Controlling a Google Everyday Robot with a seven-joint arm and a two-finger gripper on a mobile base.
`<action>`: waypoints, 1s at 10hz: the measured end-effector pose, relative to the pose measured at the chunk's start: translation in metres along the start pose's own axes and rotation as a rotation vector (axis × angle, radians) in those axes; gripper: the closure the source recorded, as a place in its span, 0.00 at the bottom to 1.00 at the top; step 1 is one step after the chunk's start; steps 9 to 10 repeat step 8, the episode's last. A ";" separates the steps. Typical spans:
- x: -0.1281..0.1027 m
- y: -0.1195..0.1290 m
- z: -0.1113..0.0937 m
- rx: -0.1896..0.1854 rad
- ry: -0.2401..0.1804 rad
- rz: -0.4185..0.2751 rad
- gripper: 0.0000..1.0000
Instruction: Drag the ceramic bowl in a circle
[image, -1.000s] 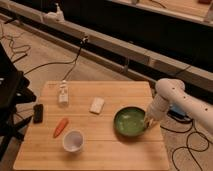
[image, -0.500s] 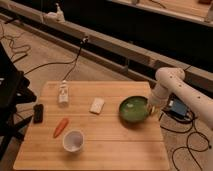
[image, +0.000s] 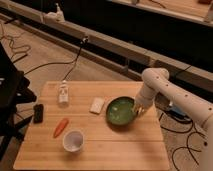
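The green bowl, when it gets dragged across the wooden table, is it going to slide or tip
Probably slide: the green bowl looks wide and low on the flat wooden table. Being rigid, it should follow the gripper at its right rim. It might pivot, since contact is on one side.

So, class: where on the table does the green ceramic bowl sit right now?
The green ceramic bowl sits right of centre on the wooden table, between the white block and the gripper.

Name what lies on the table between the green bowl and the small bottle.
In the camera view, a white rectangular block lies between the green bowl and the small bottle. The gripper is at the bowl's right rim.
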 end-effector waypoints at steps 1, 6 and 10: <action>0.008 -0.010 0.002 -0.005 0.007 0.010 0.86; -0.007 -0.062 -0.004 -0.026 -0.014 0.152 0.49; -0.019 -0.056 -0.009 -0.026 -0.022 0.154 0.35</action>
